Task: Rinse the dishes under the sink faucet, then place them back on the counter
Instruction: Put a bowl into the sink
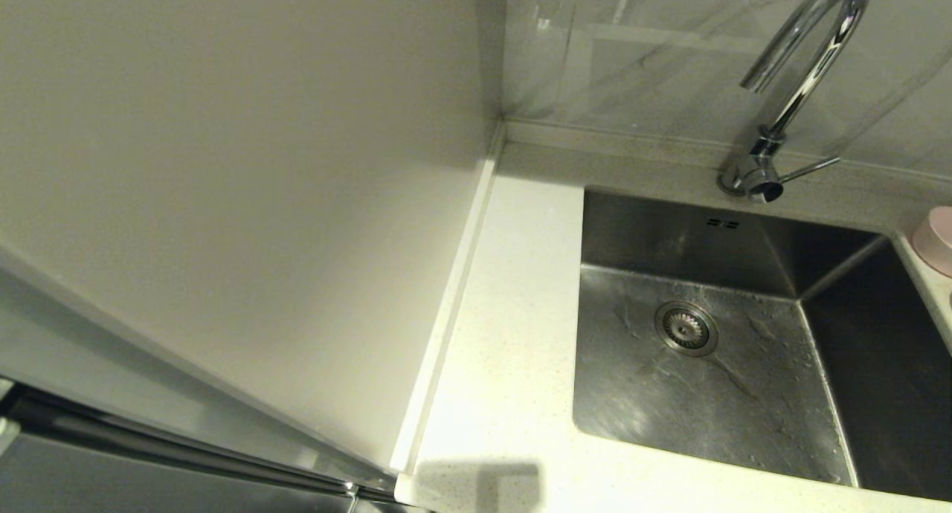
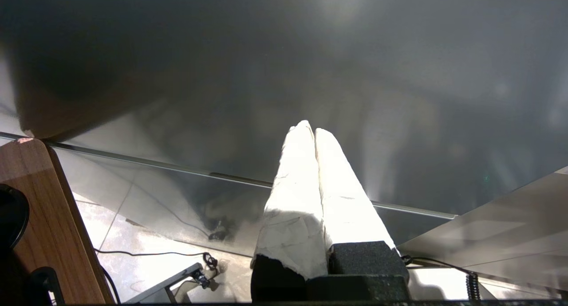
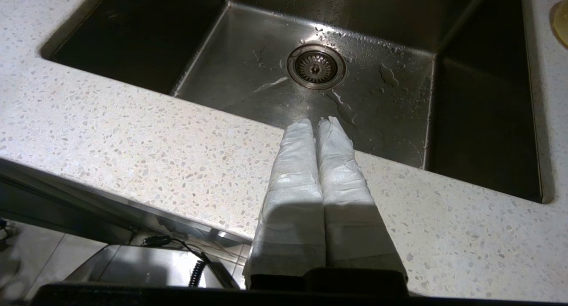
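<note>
Left gripper pressed closed, white-wrapped fingers tip to tip with nothing between; parked low beside a dark, glossy cabinet front, pale tiled floor and a loose black cable below, wooden panel off to one side.

Right gripper clenched too, empty, wrapped fingers side by side; hanging just off the front edge of the counter, tips aimed over the speckled white stone toward the sink; wet streaks and droplets across the steel floor, round strainer drain dead ahead of the fingertips; sliver of a yellowish dish at the frame's edge, on the counter past the basin.

Up top from the head view, neither arm showing; plain cream wall panel filling the left, raised pale edge strip running along it, marbled backsplash behind; basin's long axis running left to right, overflow slots on the back wall; faucet rising behind the basin, gooseneck curling back left with its mouth pointing down, thin lever sticking out right; pale pink bowl just clipped at the right edge, on the counter beside the sink.
</note>
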Tool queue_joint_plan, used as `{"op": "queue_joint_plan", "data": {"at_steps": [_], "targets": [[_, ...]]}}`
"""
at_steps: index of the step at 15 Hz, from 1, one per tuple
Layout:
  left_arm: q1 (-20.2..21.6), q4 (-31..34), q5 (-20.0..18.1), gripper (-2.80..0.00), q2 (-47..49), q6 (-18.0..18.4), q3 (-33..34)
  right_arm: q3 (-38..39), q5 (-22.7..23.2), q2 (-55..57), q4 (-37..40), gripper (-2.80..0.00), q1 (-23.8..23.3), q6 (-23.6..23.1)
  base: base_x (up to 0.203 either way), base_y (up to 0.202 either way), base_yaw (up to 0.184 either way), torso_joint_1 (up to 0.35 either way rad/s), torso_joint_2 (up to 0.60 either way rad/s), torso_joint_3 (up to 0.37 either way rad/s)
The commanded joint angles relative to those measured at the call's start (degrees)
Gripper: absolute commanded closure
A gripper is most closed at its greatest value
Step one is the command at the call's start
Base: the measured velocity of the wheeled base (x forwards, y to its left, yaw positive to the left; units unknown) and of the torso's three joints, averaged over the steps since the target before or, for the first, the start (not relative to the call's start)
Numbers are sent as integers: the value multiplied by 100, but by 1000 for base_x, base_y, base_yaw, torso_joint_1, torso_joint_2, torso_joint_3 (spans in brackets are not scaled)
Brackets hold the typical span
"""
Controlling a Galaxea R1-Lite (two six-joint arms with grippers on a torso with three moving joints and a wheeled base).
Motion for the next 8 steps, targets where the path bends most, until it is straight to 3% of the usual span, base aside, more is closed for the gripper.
{"op": "queue_joint_plan", "data": {"at_steps": [1,8], "targets": [[1,-2,0,0,0,-1,18,-6,4,0,-1,0,-2,0,0,0,0,0,0,0],[1,-2,0,0,0,-1,18,-153,-170,0,-102,0,-1,-22,0,0,0,0,0,0]]}}
